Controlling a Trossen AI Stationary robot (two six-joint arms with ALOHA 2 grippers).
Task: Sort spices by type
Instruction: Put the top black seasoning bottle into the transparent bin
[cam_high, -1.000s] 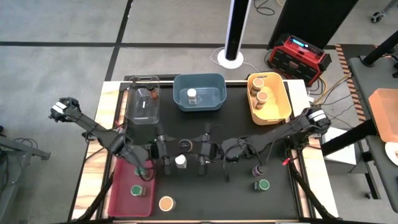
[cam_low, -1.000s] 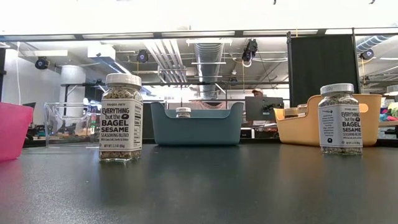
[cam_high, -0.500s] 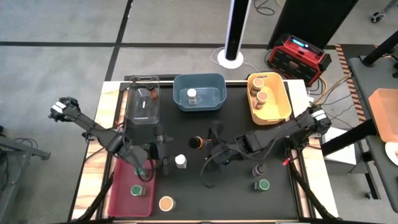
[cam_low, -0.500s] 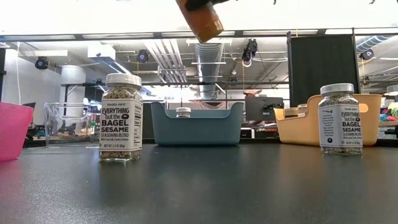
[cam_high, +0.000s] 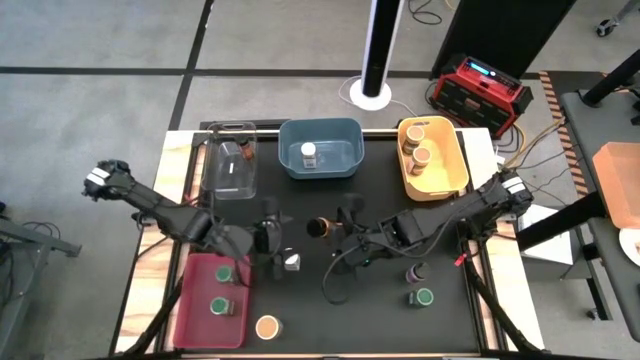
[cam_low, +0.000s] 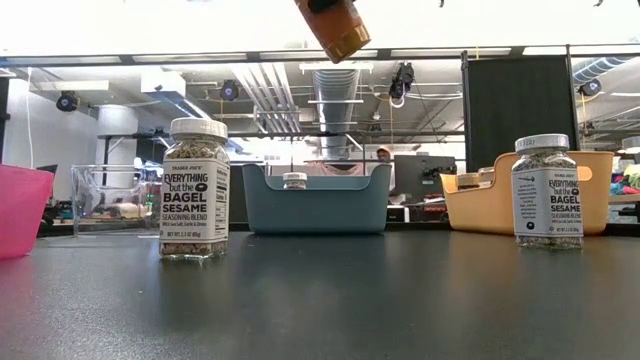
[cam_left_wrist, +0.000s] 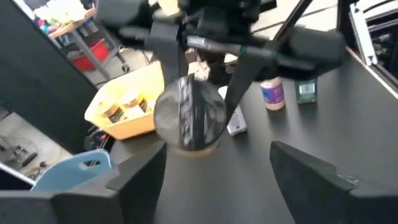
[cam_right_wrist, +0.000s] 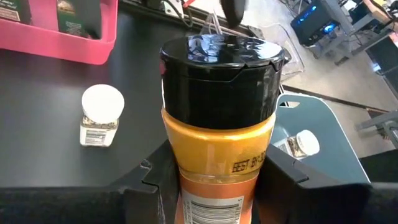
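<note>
Right end effector (cam_high: 333, 228) grips a glossy black-lidded cylindrical orange jar (cam_right_wrist: 217, 124) above the matte black bench (cam_high: 380, 300); left end effector (cam_high: 278, 236) spread wide beside a white-lidded jar (cam_high: 291, 262).

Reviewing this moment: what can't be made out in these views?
- High view: labels on the jars in the red bin are too small to read.
- Low view: the lifted dark-lidded jar is cut off by the top edge; its gripper is unseen.
- Right wrist view: right gripper fingers hide the jar's lower label.

Likely a lab, exposed ceiling ducts (cam_low: 338, 95), monitor (cam_low: 422, 172), red power unit (cam_high: 480, 92)
</note>
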